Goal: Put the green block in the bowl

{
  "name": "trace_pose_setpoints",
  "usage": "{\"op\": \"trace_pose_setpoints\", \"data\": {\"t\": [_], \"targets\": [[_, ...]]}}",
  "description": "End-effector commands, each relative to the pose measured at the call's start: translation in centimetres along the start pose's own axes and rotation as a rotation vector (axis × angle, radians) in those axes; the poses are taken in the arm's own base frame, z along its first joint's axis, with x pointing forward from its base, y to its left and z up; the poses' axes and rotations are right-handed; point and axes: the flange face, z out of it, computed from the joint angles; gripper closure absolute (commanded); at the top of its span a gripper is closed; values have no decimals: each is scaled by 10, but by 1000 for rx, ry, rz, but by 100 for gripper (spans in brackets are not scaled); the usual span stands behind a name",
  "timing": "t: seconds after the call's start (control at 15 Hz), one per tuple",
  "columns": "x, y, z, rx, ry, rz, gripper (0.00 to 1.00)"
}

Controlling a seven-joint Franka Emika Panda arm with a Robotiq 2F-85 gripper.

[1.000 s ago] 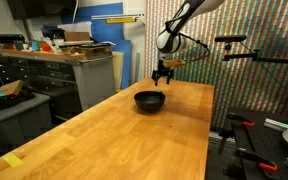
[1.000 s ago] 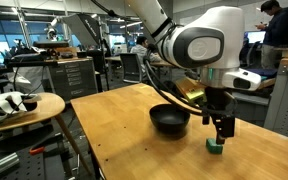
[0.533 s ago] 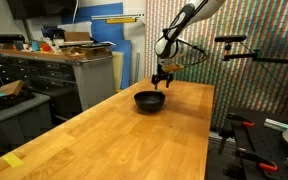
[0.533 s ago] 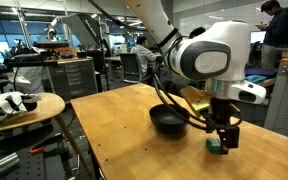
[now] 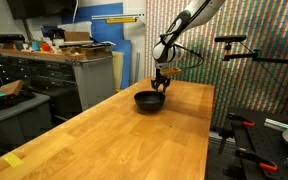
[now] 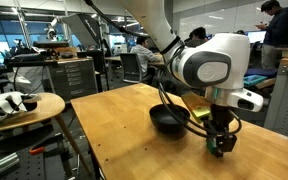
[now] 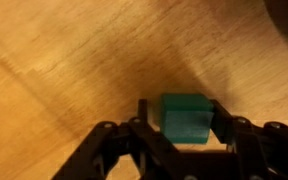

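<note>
Green block (image 7: 186, 118) rests on the wooden table (image 7: 64, 60), set between the gripper's (image 7: 184, 112) spread jaws, which stand close beside two of its faces. Black bowl (image 6: 169, 121) sits just beside the lowered gripper.

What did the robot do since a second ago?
The robot's gripper came down over the small green block on the wooden table and now straddles it. Whether it squeezes the block yet, I cannot tell. The block is not lifted, and the round black bowl stayed put.
</note>
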Motion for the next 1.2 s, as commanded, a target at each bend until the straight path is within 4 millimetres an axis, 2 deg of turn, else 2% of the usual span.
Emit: {"op": "trace_pose_setpoints", "data": {"t": [0.0,0.13,0.47,0.73,1.13], "targets": [[11,1,-9,20,3,6,67],[12,1,-14,23,8,6,79],[9,2,-29,25,14,4,79],[2,-5,-53,15,31,-16,79],[-22,-37,-98,13,76,-89,79]]}}
